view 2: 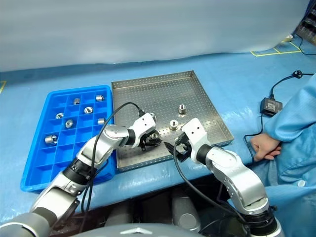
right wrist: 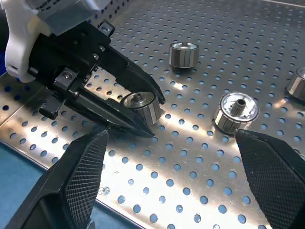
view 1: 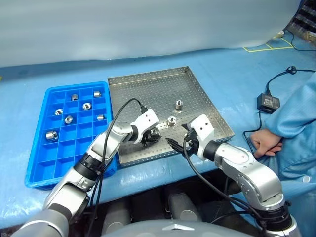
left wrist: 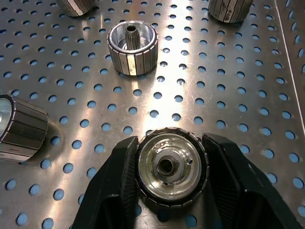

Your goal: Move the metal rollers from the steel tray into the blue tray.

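Rollers (view 1: 172, 120) wait on the steel tray (view 1: 197, 86); the left claw (left wrist: 171, 167) pinches one at its 6 o'clock edge, ready for lifting toward the blue tray (view 1: 37, 148) at 9 o'clock. The right claw (right wrist: 167, 176) hangs wide, empty.

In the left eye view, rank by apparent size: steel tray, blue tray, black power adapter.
1. Grey perforated steel tray
2. Bright blue plastic compartment tray, slightly smaller
3. Small black power adapter on the cloth, far smallest
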Robot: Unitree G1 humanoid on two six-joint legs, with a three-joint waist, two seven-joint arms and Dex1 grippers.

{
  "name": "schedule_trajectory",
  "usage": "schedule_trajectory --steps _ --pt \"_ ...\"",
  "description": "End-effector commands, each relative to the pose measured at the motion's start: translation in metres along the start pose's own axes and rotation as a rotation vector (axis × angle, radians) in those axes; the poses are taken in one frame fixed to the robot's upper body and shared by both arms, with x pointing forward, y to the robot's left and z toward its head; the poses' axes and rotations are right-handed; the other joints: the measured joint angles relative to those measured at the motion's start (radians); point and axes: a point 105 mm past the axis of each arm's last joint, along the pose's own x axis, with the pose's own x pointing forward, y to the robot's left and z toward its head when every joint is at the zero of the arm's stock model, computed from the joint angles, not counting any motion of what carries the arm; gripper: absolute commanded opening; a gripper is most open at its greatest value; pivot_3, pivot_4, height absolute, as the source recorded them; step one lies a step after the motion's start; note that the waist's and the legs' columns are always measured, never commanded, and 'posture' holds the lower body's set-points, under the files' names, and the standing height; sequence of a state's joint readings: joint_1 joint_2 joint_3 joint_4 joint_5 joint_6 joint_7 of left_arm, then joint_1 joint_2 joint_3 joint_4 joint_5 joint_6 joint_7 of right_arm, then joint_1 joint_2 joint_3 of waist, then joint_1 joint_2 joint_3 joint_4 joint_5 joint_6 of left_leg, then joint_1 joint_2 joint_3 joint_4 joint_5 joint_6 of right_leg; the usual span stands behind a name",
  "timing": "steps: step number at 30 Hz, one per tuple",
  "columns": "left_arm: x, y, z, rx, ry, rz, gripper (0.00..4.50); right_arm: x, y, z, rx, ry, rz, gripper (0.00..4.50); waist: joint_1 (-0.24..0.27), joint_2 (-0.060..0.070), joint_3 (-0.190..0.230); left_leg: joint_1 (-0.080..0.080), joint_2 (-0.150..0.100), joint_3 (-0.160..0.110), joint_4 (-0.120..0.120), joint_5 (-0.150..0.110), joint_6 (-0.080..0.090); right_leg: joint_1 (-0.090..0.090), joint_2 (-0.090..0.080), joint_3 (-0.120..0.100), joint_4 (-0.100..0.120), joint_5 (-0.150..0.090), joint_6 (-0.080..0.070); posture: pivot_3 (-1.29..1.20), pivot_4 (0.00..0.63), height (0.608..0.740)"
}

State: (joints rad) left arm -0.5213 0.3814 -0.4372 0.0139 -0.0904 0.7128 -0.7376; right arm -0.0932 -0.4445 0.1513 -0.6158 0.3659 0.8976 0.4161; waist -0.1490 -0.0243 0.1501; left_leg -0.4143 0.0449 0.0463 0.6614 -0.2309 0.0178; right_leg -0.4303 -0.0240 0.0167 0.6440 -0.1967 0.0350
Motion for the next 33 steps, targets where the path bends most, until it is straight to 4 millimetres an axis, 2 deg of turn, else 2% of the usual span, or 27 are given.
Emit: schedule_trajectory --steps 1,6,11,17,21,27,30,33 --pt "-0.015 0.003 0.028 0.026 -0.117 0.02 1.83 0.001 0.005 0.01 -0.009 -0.048 0.057 4.5 0.003 0.0 0.0 0.0 0.0 0.0 0.0 0.0 0.0 0.0 0.0 0.0 0.0 0.0 0.0 -0.21 0.15 0.74" --pt "-0.05 0.016 0.035 0.019 -0.178 0.147 1.83 0.001 0.018 0.023 0.017 -0.128 0.209 4.5 0.004 0.0 0.0 0.0 0.0 0.0 -0.001 0.0 0.0 0.0 0.0 0.0 0.0 0.0 0.0 -0.17 0.15 0.74" --pt "-0.104 0.02 0.033 0.007 -0.234 0.317 1.83 0.002 0.028 0.039 0.01 -0.196 0.314 4.5 0.021 0.0 0.0 0.001 0.001 0.0 -0.001 0.0 0.0 0.0 0.001 0.0 0.0 0.0 0.0 -0.07 0.15 0.74" --pt "-0.186 0.017 0.011 -0.002 -0.157 0.675 1.83 0.013 0.031 0.045 -0.012 -0.205 0.359 4.5 0.075 -0.002 0.002 0.001 0.001 0.0 -0.002 0.0 0.0 0.0 0.0 0.0 0.0 0.0 0.0 0.07 0.15 0.74" --pt "-0.227 0.015 -0.019 -0.07 -0.006 0.903 1.83 0.025 0.033 0.043 -0.028 -0.176 0.381 4.5 0.126 -0.002 0.002 0.001 0.001 -0.001 -0.001 0.0 0.0 0.0 -0.001 -0.001 0.0 -0.001 0.0 0.14 0.15 0.74" --pt "-0.254 0.008 -0.064 -0.216 0.143 1.061 1.83 0.035 0.039 0.05 -0.047 -0.178 0.432 4.5 0.182 -0.002 0.003 0.001 0.001 -0.001 0.0 0.0 0.0 0.0 -0.002 -0.003 -0.001 -0.001 -0.001 0.19 0.15 0.74" --pt "-0.259 0.005 -0.078 -0.276 0.189 1.114 1.83 0.038 0.04 0.052 -0.053 -0.181 0.44 4.5 0.197 -0.003 0.003 0.001 0.001 -0.002 -0.001 0.0 0.0 0.0 -0.003 -0.003 -0.002 -0.001 -0.001 0.2 0.15 0.74" --pt "-0.255 0.005 -0.088 -0.32 0.201 1.114 1.83 0.039 0.042 0.056 -0.057 -0.19 0.441 4.5 0.205 -0.003 0.003 0.0 0.002 -0.003 -0.001 0.0 -0.001 0.0 -0.003 -0.004 -0.002 -0.001 -0.001 0.2 0.15 0.74"
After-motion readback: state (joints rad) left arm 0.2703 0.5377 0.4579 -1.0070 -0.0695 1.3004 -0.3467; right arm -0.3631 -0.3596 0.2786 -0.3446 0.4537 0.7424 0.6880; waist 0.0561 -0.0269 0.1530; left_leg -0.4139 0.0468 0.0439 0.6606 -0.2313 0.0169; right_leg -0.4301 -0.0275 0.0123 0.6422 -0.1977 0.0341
